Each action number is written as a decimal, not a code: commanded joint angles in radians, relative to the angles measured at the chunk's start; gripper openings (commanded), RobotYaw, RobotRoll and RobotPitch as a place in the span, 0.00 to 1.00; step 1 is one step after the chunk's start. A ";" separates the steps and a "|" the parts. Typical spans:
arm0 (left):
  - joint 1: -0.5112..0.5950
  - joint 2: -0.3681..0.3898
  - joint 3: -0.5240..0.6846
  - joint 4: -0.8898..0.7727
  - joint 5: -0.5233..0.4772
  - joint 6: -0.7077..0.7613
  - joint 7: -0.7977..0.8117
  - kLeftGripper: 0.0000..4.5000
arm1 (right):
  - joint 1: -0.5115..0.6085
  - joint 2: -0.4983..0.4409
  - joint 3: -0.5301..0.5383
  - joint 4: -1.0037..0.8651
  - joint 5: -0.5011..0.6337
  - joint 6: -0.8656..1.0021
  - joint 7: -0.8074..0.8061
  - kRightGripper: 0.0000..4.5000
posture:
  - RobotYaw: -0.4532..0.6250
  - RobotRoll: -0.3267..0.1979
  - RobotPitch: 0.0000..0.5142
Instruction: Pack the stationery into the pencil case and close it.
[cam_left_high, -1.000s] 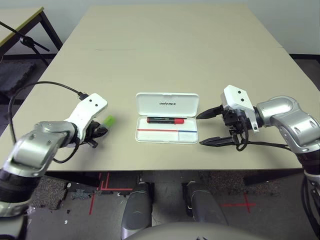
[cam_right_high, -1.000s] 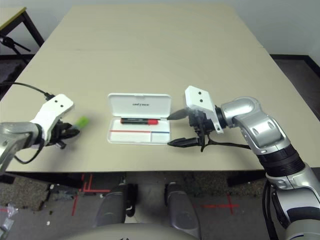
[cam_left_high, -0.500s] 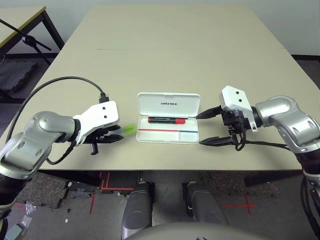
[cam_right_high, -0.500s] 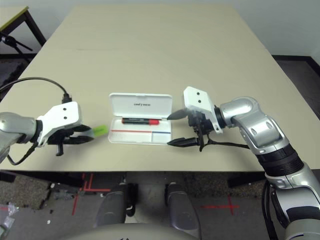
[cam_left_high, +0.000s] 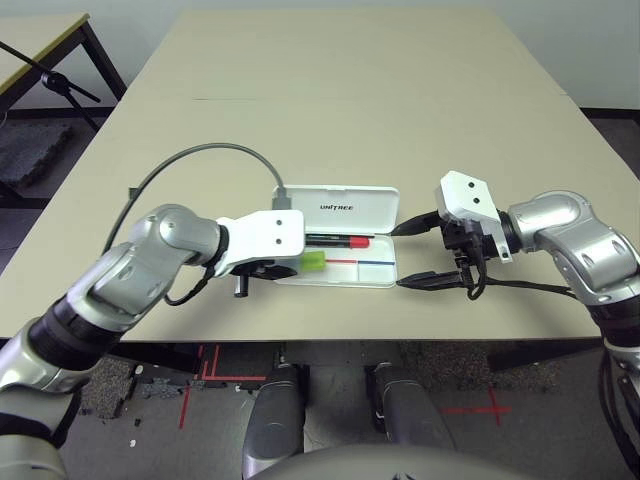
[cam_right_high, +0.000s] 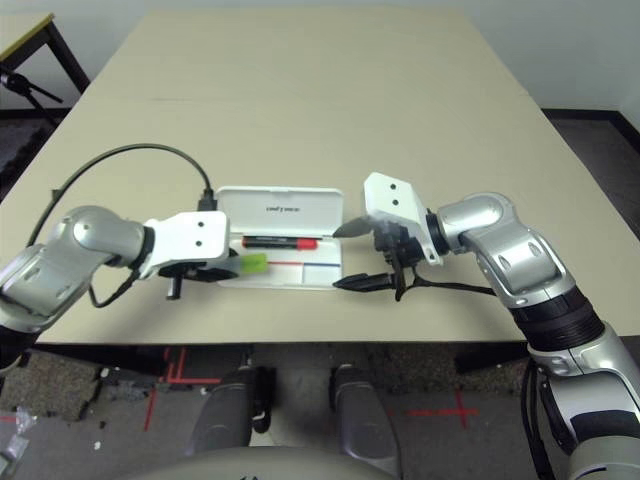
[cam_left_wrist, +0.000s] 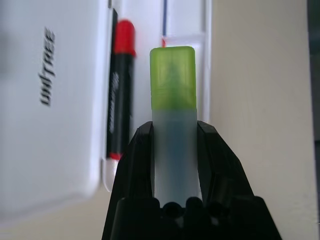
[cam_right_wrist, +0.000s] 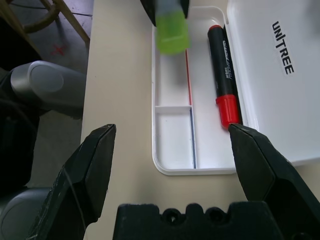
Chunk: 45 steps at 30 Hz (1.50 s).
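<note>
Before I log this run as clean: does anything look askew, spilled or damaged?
Nothing stands out. The pencil case lies open and square, the red marker inside. The left pincer holds the highlighter over the tray; the right pincer is open beside the case.

1 case (cam_left_high: 345, 205), white and hinged, lies open on 1 table (cam_left_high: 350, 90). There are 2 pens: 1 red marker (cam_left_high: 335, 241) with a black body in the case, and 1 green-capped highlighter (cam_left_wrist: 173, 115). The case tray shows 3 compartments, 1 long and 2 short. 2 grippers (cam_left_high: 268, 268) (cam_left_high: 415, 254) are in view, each with 2 black fingers.
</note>
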 joint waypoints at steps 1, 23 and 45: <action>-0.025 -0.028 -0.050 0.034 0.034 -0.012 -0.028 0.24 | 0.012 -0.004 0.004 -0.008 -0.007 -0.006 -0.004 1.00 | 0.43 0.62 0.23; -0.012 -0.123 -0.095 0.110 0.092 -0.030 -0.045 0.24 | 0.041 -0.022 0.000 -0.022 -0.016 -0.015 -0.030 1.00 | 0.39 0.62 0.23; -0.001 -0.096 -0.011 0.048 0.048 -0.025 -0.065 0.99 | 0.032 -0.014 0.002 -0.015 -0.023 -0.016 -0.037 1.00 | 0.39 0.62 0.20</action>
